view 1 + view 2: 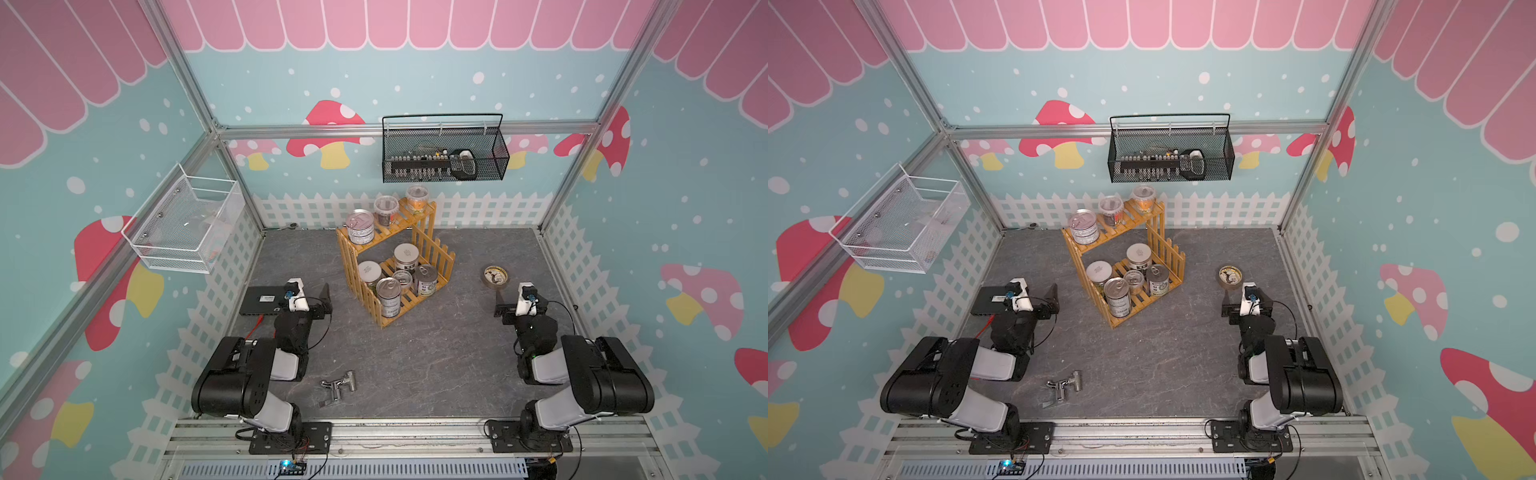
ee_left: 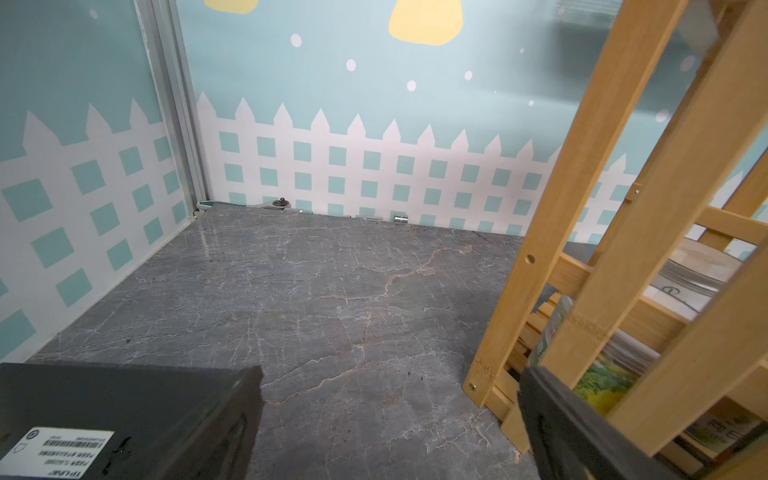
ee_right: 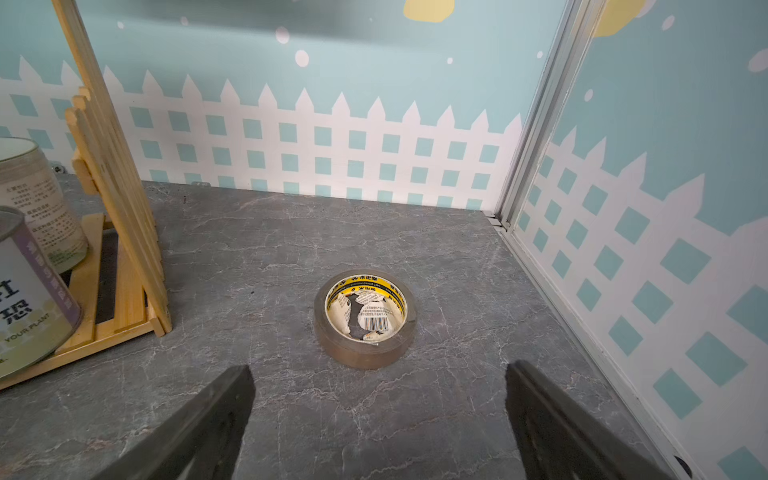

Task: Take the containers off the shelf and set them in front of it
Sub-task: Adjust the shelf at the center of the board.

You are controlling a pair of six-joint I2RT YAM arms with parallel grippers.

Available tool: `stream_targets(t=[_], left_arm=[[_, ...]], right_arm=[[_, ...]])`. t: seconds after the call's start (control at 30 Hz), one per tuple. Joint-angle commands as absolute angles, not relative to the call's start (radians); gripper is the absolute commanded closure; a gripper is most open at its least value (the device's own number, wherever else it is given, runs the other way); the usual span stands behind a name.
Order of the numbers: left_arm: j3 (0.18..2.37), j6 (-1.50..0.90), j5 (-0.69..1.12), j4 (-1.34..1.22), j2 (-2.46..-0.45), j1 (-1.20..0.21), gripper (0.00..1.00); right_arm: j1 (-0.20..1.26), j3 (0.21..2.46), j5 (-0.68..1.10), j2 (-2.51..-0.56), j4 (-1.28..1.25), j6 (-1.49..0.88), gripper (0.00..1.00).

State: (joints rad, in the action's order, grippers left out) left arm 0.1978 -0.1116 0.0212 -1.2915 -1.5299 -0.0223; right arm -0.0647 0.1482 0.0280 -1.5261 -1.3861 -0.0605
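Nearest, the left arm (image 1: pixel 232 382) and right arm (image 1: pixel 602 382) sit folded at the front of the desk (image 1: pixel 415 365); left fingers (image 1: pixel 325 293) spread wide, empty, near the shelf (image 1: pixel 437 254); right fingers (image 3: pixel 199 428) spread wide, empty, near a tape roll (image 3: pixel 361 353); all eight containers (image 1: pixel 388 293) stand on the shelf, three on its upper tier, five below; a metal tap piece (image 1: pixel 338 384) lies in front.
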Motion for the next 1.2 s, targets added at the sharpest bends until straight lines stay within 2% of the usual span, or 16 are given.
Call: stream_targets(t=[0.0,0.43,0.7,0.77,0.93,1.03,1.17], left_arm=[[0.216,-0.089,0.009,-1.293,-1.523,-0.028,0.01],[0.216,-0.091,0.014,-1.292,-1.524,-0.025,0.01],[0.191,-0.088,0.056,-1.322,-1.496,-0.014,0.01],[0.191,-0.088,0.021,-1.253,-1.417,-0.023,0.01],[0.241,-0.111,-0.062,-1.049,-1.236,-0.051,0.01],[0.304,-0.178,-0.048,-0.922,-1.157,-0.068,0.01],[0.450,-0.283,0.011,-0.621,-1.082,-0.130,0.01]], right_arm=[[-0.064,0.158,0.035,-1.518,-1.405,-0.056,0.01],[-0.065,0.175,0.029,-1.518,-1.374,-0.061,0.01],[-0.064,0.176,0.094,-1.512,-1.373,-0.038,0.01],[-0.064,0.166,0.114,-1.462,-1.350,-0.027,0.01],[-0.065,0.224,0.159,-1.233,-1.090,-0.033,0.01],[-0.064,0.275,0.232,-1.118,-0.953,-0.074,0.01],[-0.064,0.375,0.367,-1.026,-0.768,-0.112,0.01]])
